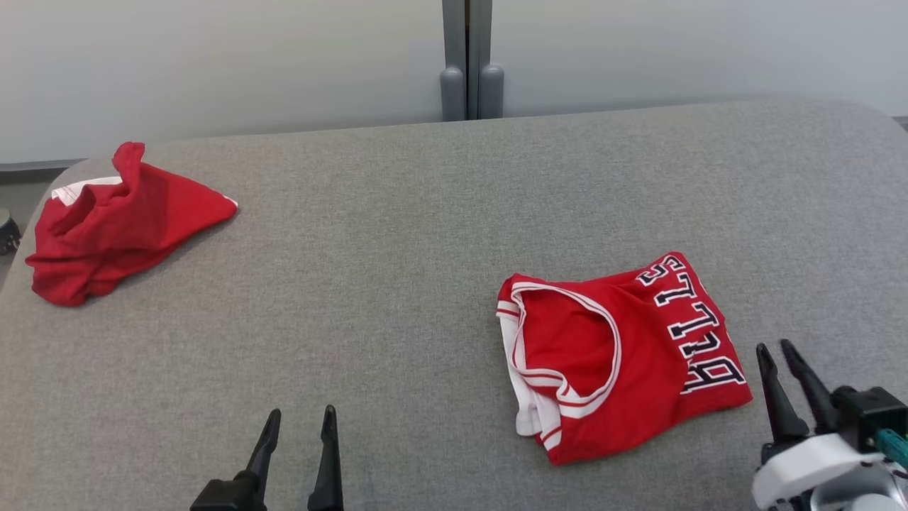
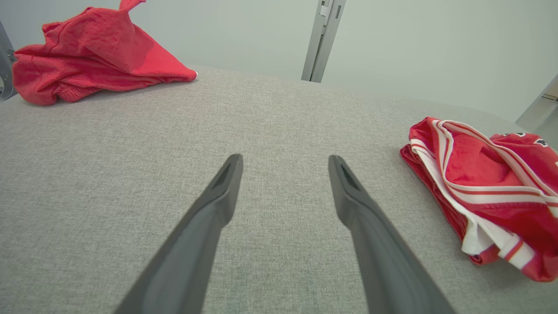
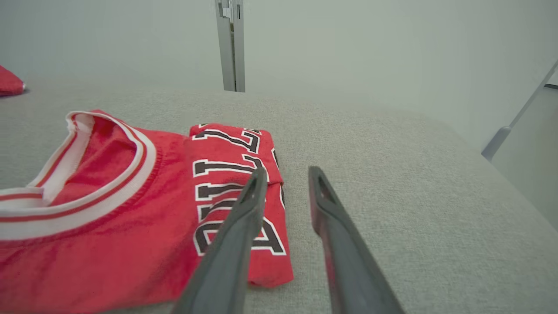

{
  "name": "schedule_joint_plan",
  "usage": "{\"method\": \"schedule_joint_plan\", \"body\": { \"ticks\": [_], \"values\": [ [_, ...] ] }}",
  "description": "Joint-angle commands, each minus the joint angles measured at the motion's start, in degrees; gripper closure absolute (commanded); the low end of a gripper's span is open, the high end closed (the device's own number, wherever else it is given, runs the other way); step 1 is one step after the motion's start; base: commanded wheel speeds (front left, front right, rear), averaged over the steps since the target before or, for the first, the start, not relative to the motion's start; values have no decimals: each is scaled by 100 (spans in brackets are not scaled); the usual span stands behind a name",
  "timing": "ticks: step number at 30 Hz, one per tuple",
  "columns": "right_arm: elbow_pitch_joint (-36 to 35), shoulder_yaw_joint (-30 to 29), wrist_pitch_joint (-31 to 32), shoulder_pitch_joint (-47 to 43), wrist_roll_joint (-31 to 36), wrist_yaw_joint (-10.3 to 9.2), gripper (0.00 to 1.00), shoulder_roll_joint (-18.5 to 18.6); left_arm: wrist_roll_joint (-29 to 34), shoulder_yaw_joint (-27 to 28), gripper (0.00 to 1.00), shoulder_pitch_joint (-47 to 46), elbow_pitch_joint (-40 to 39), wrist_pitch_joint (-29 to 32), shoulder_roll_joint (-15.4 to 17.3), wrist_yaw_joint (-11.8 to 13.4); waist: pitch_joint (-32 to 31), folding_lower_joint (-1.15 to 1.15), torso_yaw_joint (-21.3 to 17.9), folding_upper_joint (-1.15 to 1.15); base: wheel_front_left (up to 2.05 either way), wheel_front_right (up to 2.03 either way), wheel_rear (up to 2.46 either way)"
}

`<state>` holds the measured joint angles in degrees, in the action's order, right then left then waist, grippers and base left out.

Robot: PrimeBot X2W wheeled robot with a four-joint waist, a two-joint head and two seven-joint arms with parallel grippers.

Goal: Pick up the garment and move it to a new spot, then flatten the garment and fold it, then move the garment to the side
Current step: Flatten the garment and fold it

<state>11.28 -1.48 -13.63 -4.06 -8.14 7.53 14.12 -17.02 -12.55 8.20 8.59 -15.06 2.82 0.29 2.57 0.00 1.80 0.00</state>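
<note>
A folded jersey (image 1: 624,355) lies flat on the right half of the grey fabric tabletop (image 1: 397,270). It is red, with a collar trimmed in white and red stripes turned toward the middle of the tabletop and a line of black letters edged in white running along its right side. The folds make a compact, roughly square packet, with a little white fabric showing at its near left corner. The right pincer (image 1: 773,345) sits at the lower right of the head view, just beside the jersey's near right corner, its two dark fingers pointing away from the robot. Its jaws stand at a narrow gap with nothing between them. In the right wrist view bare grey tabletop shows between the fingers, and the left-hand finger (image 3: 235,235) crosses in front of the lettered edge of the jersey; whether it touches the cloth I cannot tell. The left pincer (image 1: 302,411) is at the lower left of the head view, well apart from the jersey, jaws spread wide and empty over bare tabletop. At the far left corner of the tabletop lies a crumpled red garment (image 1: 120,227), bunched into a loose heap with one peak standing up and a bit of white showing at its back edge. Behind the tabletop is a pale wall (image 1: 213,64) with a grey upright post (image 1: 468,64) near the middle.
</note>
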Motion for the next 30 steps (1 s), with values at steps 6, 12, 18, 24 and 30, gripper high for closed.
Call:
{"method": "schedule_joint_plan", "body": {
  "ticks": [6, 12, 18, 24, 30],
  "values": [
    [678, 603, 5, 922, 319, -8, 100, -286, 123, 25, 0, -177, -51, -9, 15, -84, 348, 0, 55, 0, 0, 0, 0],
    [1707, 1056, 179, 1604, 560, -8, 100, -501, 127, -91, 0, -325, 22, -9, 15, -150, 513, 0, 208, 0, 0, 0, 0],
    [2510, 1386, 381, 2025, 670, -8, 100, -739, 39, -103, 0, -412, 90, -9, 15, -121, 553, 0, 352, 0, 0, 0, 0],
    [2844, 1910, 336, 2356, 483, -5, 100, -975, 23, -128, 0, -449, 133, -9, 15, -117, 516, 0, 437, 0, 0, 0, 0],
    [3045, 2429, 459, 2513, 211, -8, 100, -1079, 6, -165, 0, -464, 150, -9, 15, -87, 429, 0, 511, 0, 0, 0, 0]
  ]
}}
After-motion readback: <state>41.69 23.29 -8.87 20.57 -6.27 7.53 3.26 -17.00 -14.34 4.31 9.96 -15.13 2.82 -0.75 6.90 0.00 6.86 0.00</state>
